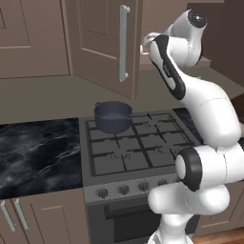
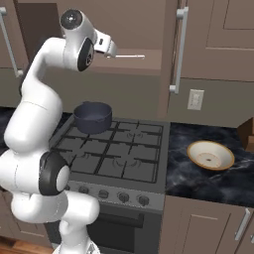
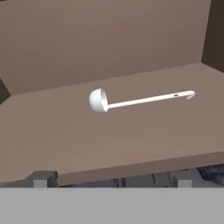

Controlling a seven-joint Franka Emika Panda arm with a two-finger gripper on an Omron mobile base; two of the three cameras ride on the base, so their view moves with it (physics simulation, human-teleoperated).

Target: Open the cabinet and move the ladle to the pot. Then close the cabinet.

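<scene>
Cabinet (image 1: pixel 102 43) doors stood open, so the step was the reach for the ladle (image 3: pixel 139 100), which lay flat on the shelf (image 3: pixel 109 135) w/ bowl at 9 o'clock and hooked handle end at 3. Gripper (image 3: pixel 109 178) sat at the shelf's front edge, jaws wide apart, nothing held. Next move, prob.: go fwd & down, straddle the thin handle, close, then carry to the pot (image 1: pixel 113 116) on the stove's back-left burner.

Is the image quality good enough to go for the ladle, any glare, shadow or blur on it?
Hand view: the white, thin-handled ladle is sharp against the evenly lit taupe-brown cabinet shelf, no glare, barely any shadow. Right base view: only the handle shows as a thin pale line. Left base view: soft, low-resolution rendering; the round dark blue-grey pot reads clearly on the stove.
</scene>
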